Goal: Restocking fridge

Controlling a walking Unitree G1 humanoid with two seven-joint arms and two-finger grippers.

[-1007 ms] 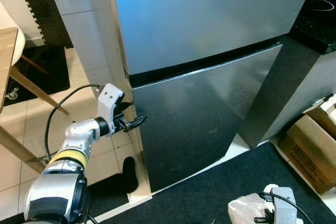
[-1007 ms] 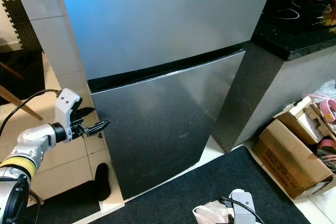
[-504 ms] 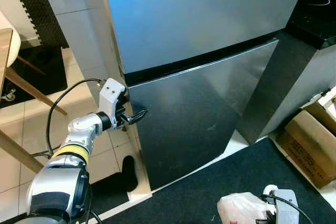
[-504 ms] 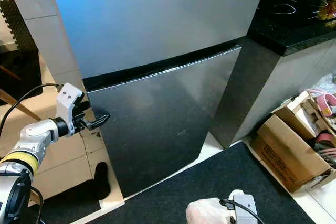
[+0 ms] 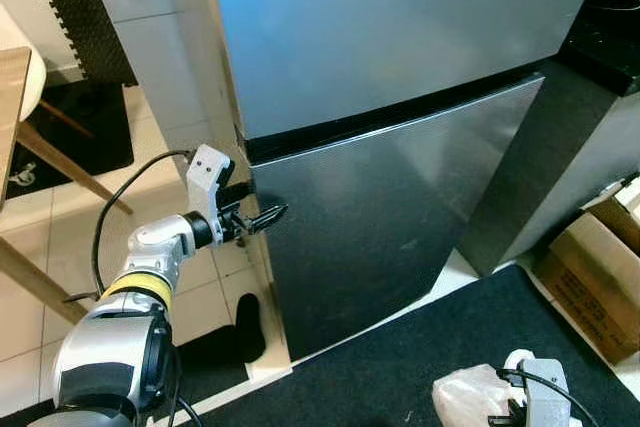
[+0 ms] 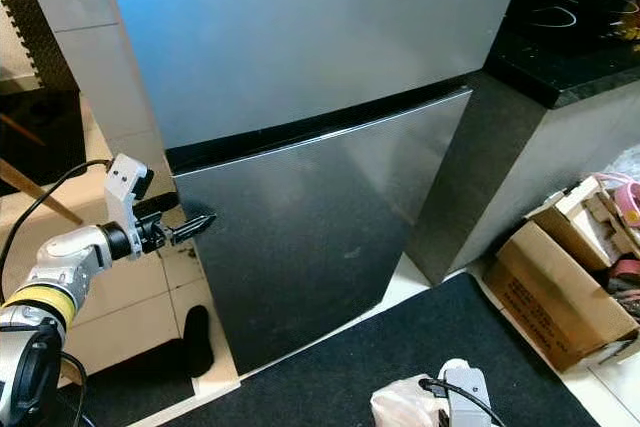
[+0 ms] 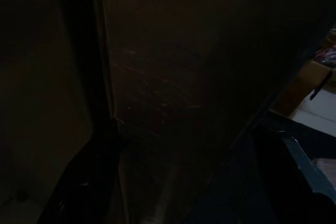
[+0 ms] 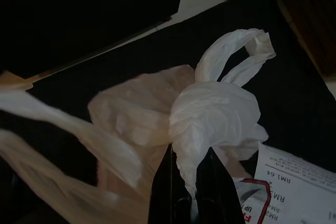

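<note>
Left gripper is up at the left edge of the fridge's lower door, fingers wide apart, tips at the door's edge just below the black seam. Down at the near right, the right gripper is clamped on the knotted handles of a white plastic bag above the dark mat.

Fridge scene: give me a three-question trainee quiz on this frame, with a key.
1. True or false: the lower door of the fridge is swung wide open.
2. What does the right gripper hold? A) white plastic bag B) bottle C) nothing
3. Which edge of the lower door is the left gripper at?

Key
1. False; it looks closed.
2. A
3. Its left edge, just below the black gap between the doors.
</note>
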